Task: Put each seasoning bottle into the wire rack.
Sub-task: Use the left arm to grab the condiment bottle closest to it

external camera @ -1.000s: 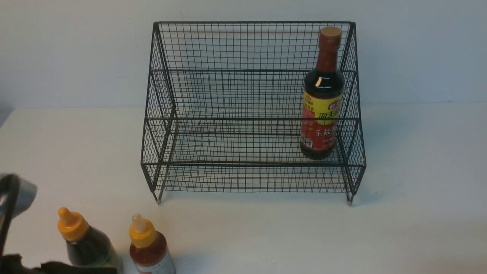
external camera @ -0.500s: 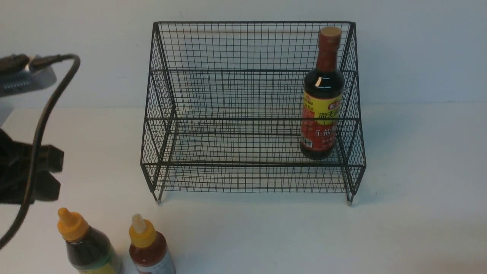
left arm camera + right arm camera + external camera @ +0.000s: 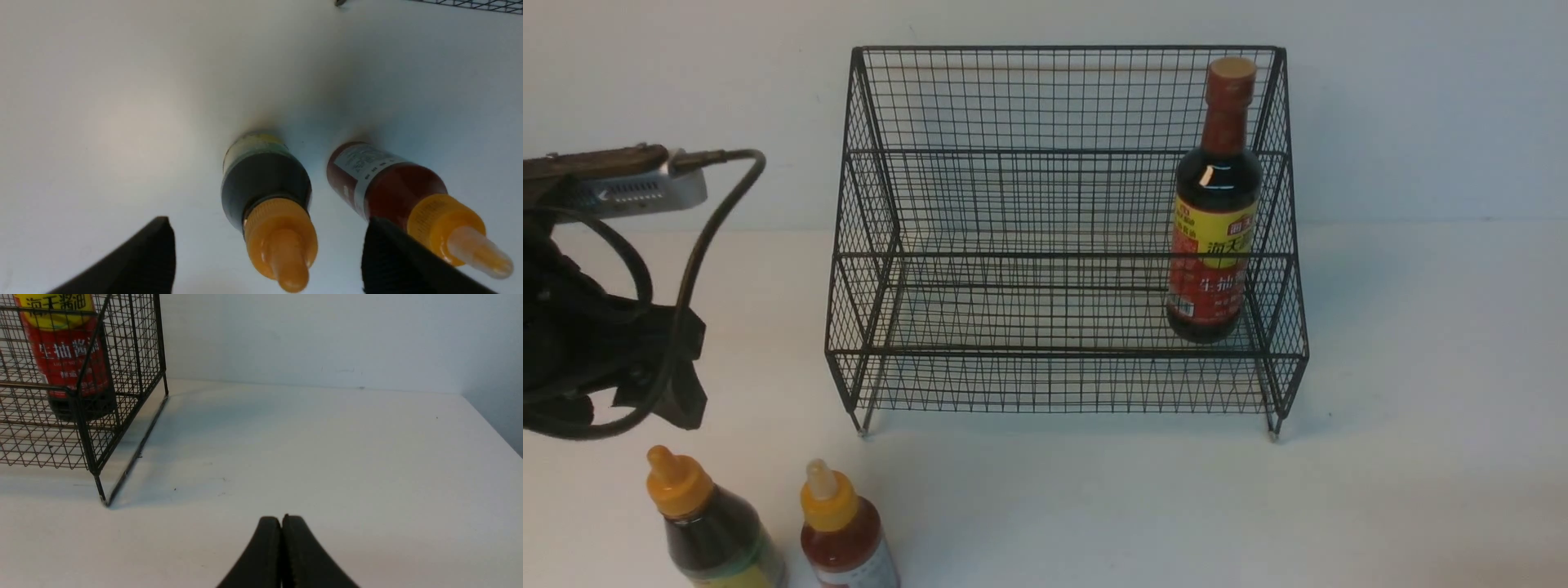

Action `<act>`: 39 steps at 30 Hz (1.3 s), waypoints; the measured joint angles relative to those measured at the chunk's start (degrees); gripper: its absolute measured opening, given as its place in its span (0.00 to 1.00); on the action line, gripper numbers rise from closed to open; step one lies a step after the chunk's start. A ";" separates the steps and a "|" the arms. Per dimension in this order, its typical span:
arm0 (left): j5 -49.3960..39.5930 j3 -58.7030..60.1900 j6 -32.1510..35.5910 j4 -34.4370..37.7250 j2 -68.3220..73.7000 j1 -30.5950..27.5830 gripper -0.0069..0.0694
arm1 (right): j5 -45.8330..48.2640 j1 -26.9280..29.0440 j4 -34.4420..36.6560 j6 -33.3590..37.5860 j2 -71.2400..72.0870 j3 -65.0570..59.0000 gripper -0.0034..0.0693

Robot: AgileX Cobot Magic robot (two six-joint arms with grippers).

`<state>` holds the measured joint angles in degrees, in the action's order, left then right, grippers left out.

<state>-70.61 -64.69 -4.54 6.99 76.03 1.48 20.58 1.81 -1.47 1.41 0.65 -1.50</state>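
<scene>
While the soy bottle (image 3: 1213,220) stands in the rack (image 3: 1062,351), the left gripper (image 3: 266,220), spread wide, hovers above the dark bottle (image 3: 261,179) at the rack's 7 o'clock; it must probably lower and grip; the right gripper (image 3: 282,522) is pressed together

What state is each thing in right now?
Black wire-mesh two-tier rack: standing, holds one bottle.
Tall dark soy bottle with red-yellow label: upright inside rack, right end.
Small dark yellow-capped squeeze bottle: upright, outside rack.
Small red yellow-capped squeeze bottle: upright, outside rack.
Left hand: open, empty.
Right hand: shut, empty.
</scene>
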 joint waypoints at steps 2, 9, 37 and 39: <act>0.05 0.00 0.00 0.05 2.24 0.00 0.82 | 0.00 0.00 0.00 0.00 0.00 0.00 0.03; 0.22 0.00 0.00 -0.09 5.92 0.00 0.82 | 0.00 0.00 0.00 0.00 0.00 0.00 0.03; 0.46 3.57 -3.45 -5.31 9.20 5.98 0.69 | 0.00 0.00 0.00 -0.38 0.00 0.00 0.03; 0.46 4.16 -3.59 -5.50 9.20 5.98 0.69 | 0.00 0.00 0.00 -0.38 0.00 0.00 0.03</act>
<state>-70.16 -60.53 -8.13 1.49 85.23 7.46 20.58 1.81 -1.47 1.04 0.65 -1.50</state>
